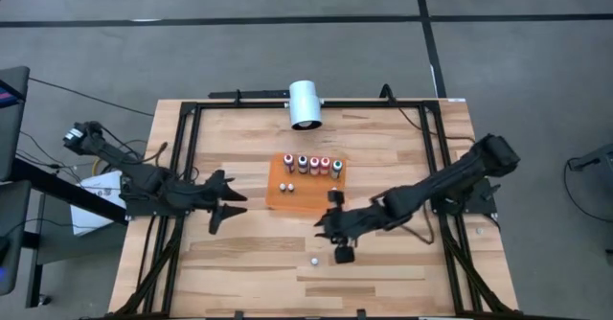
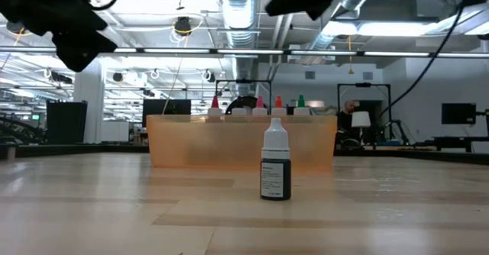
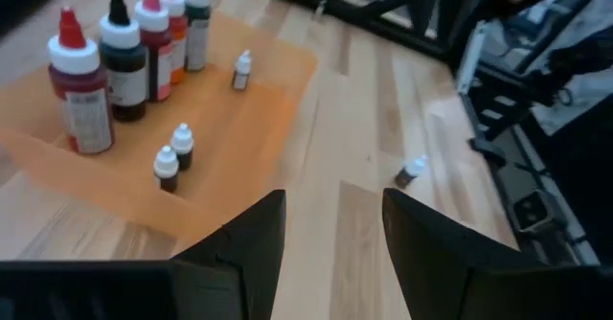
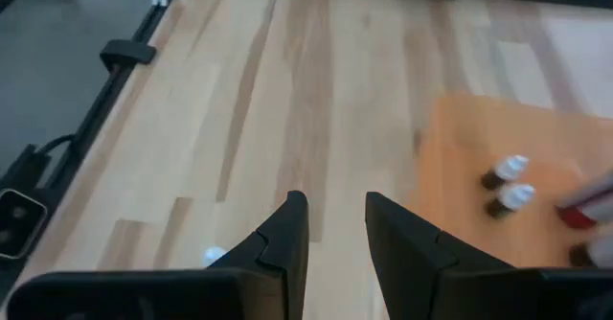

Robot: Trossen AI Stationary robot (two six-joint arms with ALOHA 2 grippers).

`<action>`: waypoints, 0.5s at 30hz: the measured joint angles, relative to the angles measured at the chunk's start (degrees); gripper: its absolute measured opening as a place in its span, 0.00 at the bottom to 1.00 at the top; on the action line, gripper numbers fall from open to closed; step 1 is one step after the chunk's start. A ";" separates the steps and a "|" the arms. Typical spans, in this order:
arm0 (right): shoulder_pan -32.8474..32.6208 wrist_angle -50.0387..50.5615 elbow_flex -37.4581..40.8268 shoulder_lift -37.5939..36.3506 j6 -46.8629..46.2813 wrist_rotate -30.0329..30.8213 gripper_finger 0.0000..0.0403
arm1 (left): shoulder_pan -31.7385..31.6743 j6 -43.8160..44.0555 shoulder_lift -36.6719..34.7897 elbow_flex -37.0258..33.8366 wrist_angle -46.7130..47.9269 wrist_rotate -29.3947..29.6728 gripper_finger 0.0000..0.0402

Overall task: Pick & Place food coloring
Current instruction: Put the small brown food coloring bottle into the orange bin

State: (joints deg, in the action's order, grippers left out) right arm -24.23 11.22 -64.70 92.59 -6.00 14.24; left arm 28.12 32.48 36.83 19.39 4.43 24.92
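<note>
The food coloring is in two lots. A row of several bottles with coloured tops (image 1: 312,164) (image 3: 124,57) stands along the far side of the orange tray (image 1: 308,197). Tiny dark bottles with white caps are also there. Two (image 1: 287,187) (image 3: 173,155) (image 4: 508,186) stand on the tray's left part and one (image 3: 242,70) on its right part. Another (image 1: 313,261) (image 2: 276,168) (image 3: 412,171) stands upright on the bare table, near of the tray. My left gripper (image 1: 230,202) (image 3: 333,229) hovers open, left of the tray. My right gripper (image 1: 324,227) (image 4: 335,219) hovers open between the tray's near edge and the lone bottle.
A large white cylinder (image 1: 306,103) sits at the table's far edge, beyond the tray. A black frame (image 1: 182,167) runs along the table's left, right and far sides. Bare wood (image 1: 249,262) lies near of the tray, on both sides of the lone bottle.
</note>
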 joint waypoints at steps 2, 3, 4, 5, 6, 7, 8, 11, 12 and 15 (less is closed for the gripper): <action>0.00 2.43 -3.76 2.85 0.00 -1.47 0.24 | 1.32 -0.84 -2.63 -0.94 0.03 1.03 0.42; 0.00 3.53 -5.63 4.23 -0.04 -2.55 0.24 | 1.97 -1.37 -4.04 -1.43 0.15 1.54 0.42; -0.02 4.81 -7.45 5.53 -0.34 -3.85 0.24 | 2.64 -1.76 -5.50 -1.96 0.14 1.97 0.42; -0.08 6.34 -9.25 6.76 -1.11 -5.33 0.24 | 3.36 -2.01 -6.96 -2.44 0.09 2.26 0.42; -0.17 8.47 -10.99 7.77 -1.75 -6.47 0.24 | 4.08 -2.35 -8.57 -2.94 0.44 2.33 0.42; -0.26 10.48 -12.66 8.89 -2.45 -7.74 0.24 | 4.81 -2.73 -9.98 -3.15 1.59 2.34 0.42; -0.43 12.14 -14.28 9.96 -3.10 -8.61 0.24 | 5.54 -2.87 -11.20 -3.29 2.44 2.37 0.42; -1.16 17.85 -18.11 12.49 -3.67 -10.13 0.24 | 7.38 -3.33 -14.50 -3.92 4.80 3.32 0.42; -1.35 18.42 -19.26 13.40 -3.67 -10.39 0.24 | 7.86 -3.36 -15.45 -4.17 5.04 3.81 0.42; -2.14 20.87 -21.32 15.07 -4.16 -10.48 0.24 | 8.70 -3.38 -17.51 -5.89 4.68 4.55 0.42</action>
State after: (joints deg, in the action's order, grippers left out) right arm -26.37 32.09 -86.02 107.66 -10.16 3.76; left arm 36.83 29.10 19.32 13.50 9.11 29.47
